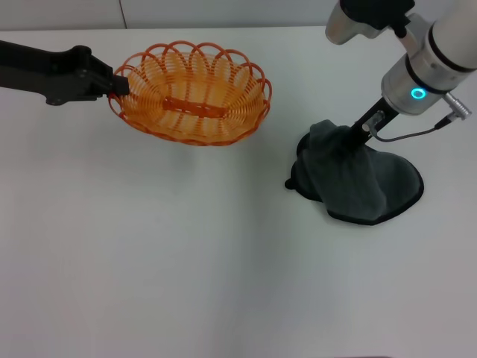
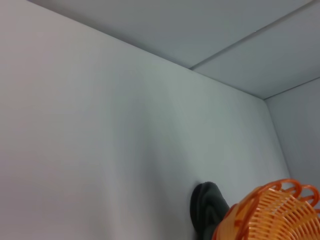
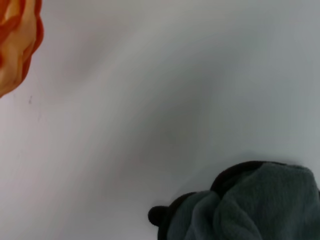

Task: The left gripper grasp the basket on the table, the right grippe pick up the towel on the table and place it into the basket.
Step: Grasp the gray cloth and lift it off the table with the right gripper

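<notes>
you have one basket (image 1: 191, 93) near the far edge of the table (image 1: 149, 261), toward its left side, one towel (image 1: 358, 179) toward the right edge, and two grippers: the left gripper (image 1: 119, 83) and the right grippe (image 1: 356, 133).

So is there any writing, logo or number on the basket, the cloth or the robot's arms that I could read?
None: no words, labels, brands or numbers can be read in any view.
The basket is plain orange weave.
The towel is plain dark cloth.
The right arm shows only a glowing cyan ring, a light and not a text.
The table bears no markings.
</notes>
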Tool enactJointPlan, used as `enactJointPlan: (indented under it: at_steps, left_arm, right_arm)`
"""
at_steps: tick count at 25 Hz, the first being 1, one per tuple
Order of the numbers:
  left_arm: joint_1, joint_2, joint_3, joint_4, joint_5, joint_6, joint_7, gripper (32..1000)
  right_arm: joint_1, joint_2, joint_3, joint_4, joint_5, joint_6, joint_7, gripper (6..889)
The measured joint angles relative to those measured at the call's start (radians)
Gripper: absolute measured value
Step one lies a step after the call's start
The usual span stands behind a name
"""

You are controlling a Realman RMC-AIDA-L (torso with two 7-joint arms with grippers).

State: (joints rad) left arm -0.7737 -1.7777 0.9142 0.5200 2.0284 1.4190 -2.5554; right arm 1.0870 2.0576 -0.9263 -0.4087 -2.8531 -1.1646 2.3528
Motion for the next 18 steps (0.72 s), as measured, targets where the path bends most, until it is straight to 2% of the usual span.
enactJointPlan:
  at_steps: [14, 18]
  left_arm:
    - [0.007, 0.0000, -0.001, 0.000, 0.004, 0.000, 0.001, 99]
    - [0.009, 0.0000, -0.001, 0.000, 0.005, 0.000, 0.001, 99]
  right_arm:
    - [-0.001, 0.001, 0.001, -0.010, 0.000, -0.011, -0.005, 72]
    - [-0.001, -0.001, 0.002, -0.026, 0.003, -0.041, -0.015, 72]
